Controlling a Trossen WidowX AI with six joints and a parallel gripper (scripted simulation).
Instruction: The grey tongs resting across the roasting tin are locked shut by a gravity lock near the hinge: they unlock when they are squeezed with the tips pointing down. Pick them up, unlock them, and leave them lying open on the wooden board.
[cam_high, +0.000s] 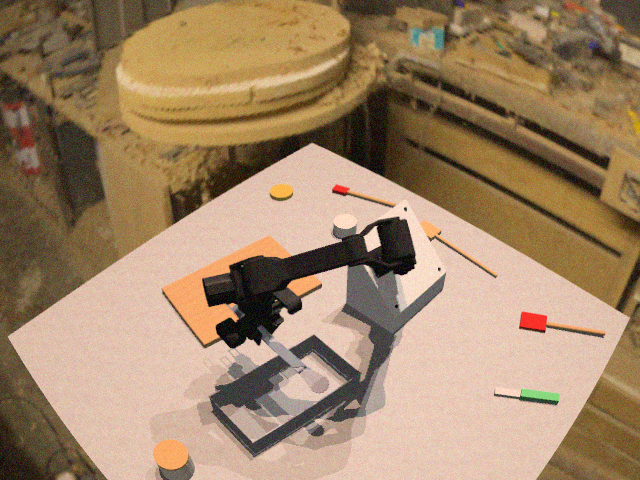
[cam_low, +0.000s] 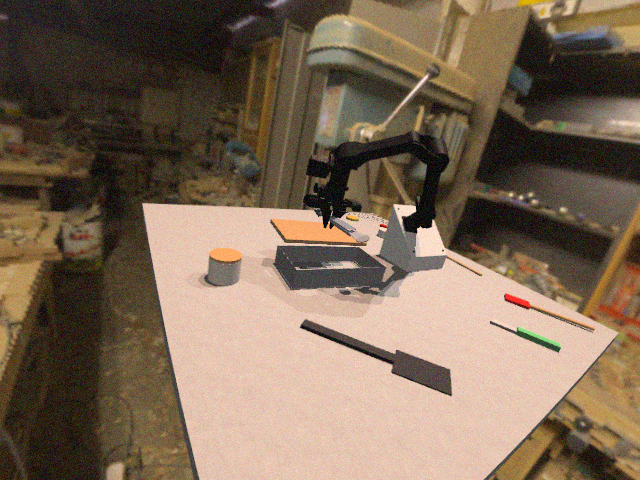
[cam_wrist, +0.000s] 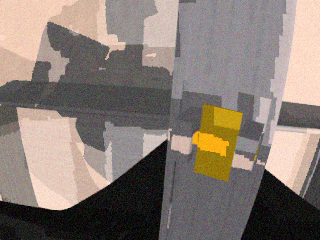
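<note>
My gripper (cam_high: 258, 334) (cam_low: 330, 222) (cam_wrist: 199, 151) is shut on the grey tongs (cam_high: 284, 352) (cam_low: 348, 227) (cam_wrist: 230, 50) and holds them in the air. The tongs slope, with the rounded pale end lower than the gripper. In the top view that end appears over the roasting tin (cam_high: 305, 416) (cam_low: 336, 280) (cam_wrist: 100, 97). A yellow patch (cam_wrist: 215, 162) shows on the tongs between the fingers. The tongs look narrow and closed; the lock itself cannot be made out. The wooden board (cam_high: 193, 297) (cam_low: 292, 229) lies flat beside the tin, partly behind the arm in the top view.
A grey jar with an orange lid (cam_high: 170, 454) (cam_low: 224, 255) stands near the tin. A white cylinder (cam_high: 344, 227) stands by the arm's base. A black spatula (cam_low: 423, 370), a red-headed tool (cam_high: 532, 321) (cam_low: 516, 300) and a green-handled tool (cam_high: 540, 396) (cam_low: 537, 338) lie away from the board.
</note>
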